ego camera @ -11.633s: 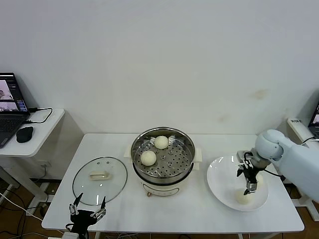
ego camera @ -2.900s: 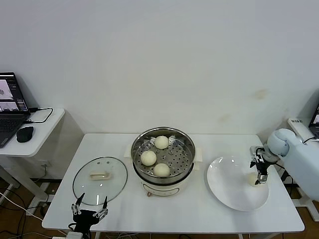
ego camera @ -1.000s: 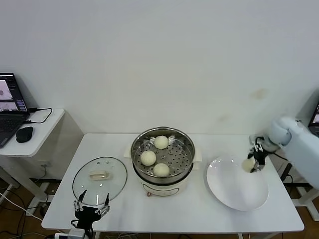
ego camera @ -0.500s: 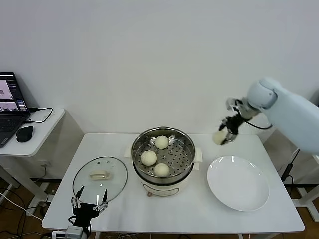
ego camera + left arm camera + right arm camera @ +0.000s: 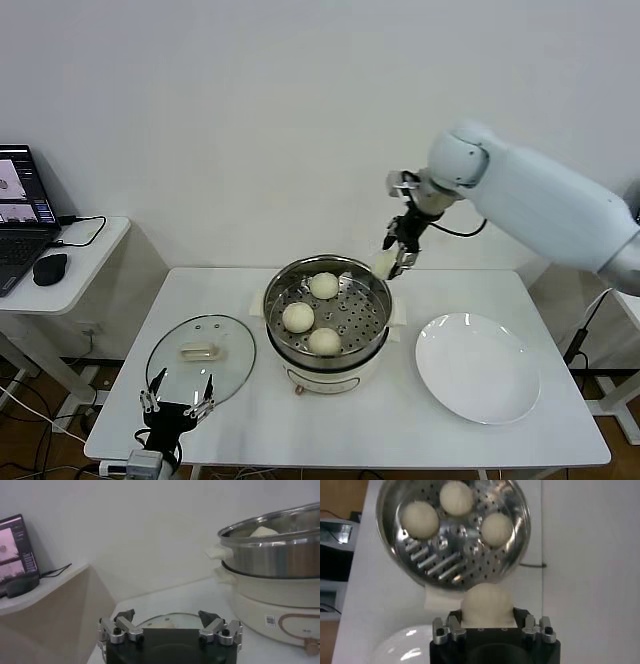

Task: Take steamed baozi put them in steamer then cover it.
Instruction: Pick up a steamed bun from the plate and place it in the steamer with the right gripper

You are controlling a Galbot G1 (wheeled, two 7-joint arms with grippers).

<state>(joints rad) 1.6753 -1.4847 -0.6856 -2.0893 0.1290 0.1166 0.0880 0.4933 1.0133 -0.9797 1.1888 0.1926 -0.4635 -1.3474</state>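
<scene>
Fingers, left gripper: spread wide apart, gripping nothing; parked low at the front-left corner of the table, just in front of the cover.
Fingers, right gripper: clamped on a fourth baozi, pale bun pinched between the pads; seen in the right wrist view as well.
Side desk: far left, apart from the table; carries a laptop, a black mouse and a cable.
Cover: flat on the table's left part, handle up, just beside the steamer; rim near the left gripper.
Steamer: mid-table, uncovered, perforated tray showing; steel pot on cream base; also in the left wrist view.
Baozi in steamer: three on the tray, apart from one another: one toward the back edge, one on the left, one toward the front.
Held baozi: raised off the table, over the steamer's back-right rim, not resting on the tray.
Right arm: reaching in from the right side, up over the table's back edge, gripper pointing down.
White plate: right part of the table, just beside the steamer, nothing on it.
</scene>
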